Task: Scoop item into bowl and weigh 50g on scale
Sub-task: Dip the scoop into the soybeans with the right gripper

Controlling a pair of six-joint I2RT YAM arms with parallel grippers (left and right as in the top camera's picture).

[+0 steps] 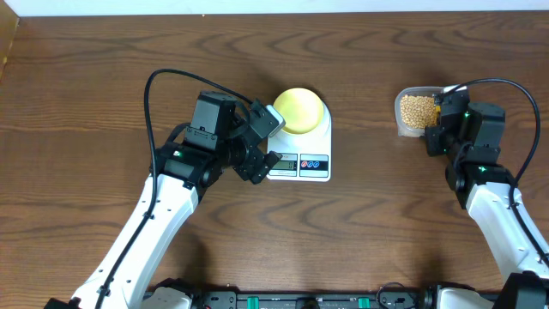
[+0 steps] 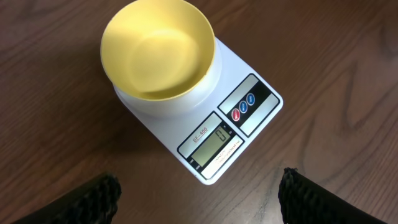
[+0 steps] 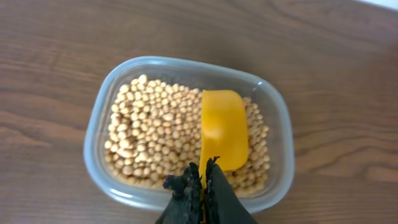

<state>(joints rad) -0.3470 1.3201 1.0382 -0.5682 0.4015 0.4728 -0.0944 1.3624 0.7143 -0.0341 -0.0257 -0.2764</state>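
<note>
- Right wrist view: nearest us, the right gripper (image 3: 202,171) is clamped tight on the handle of the yellow scoop (image 3: 222,127). The scoop's long axis runs straight out from the fingertips, its cup low over the beans (image 3: 155,130), towards the right side of the clear tub (image 3: 99,124). We see no beans in the cup, so we judge the first scoop is not yet taken. The beans lie directly under and to the left of the cup, so a short dip forward should reach them.
- Left wrist view: the left gripper (image 2: 200,196) stands wide open with nothing between its two dark fingertips. Ahead of it the bowl (image 2: 158,50) sits empty on the far end of the scale (image 2: 186,124). The display and buttons face the gripper, but the reading is too small to be sure of.
- Overhead view: the tub is well apart from the bowl, out to the right along the table (image 1: 103,51). The left arm is just beside the scale, the nearer of the two, but the right arm has the scoop. We judge that a loaded scoop must travel across to that arm's left to reach the bowl.
</note>
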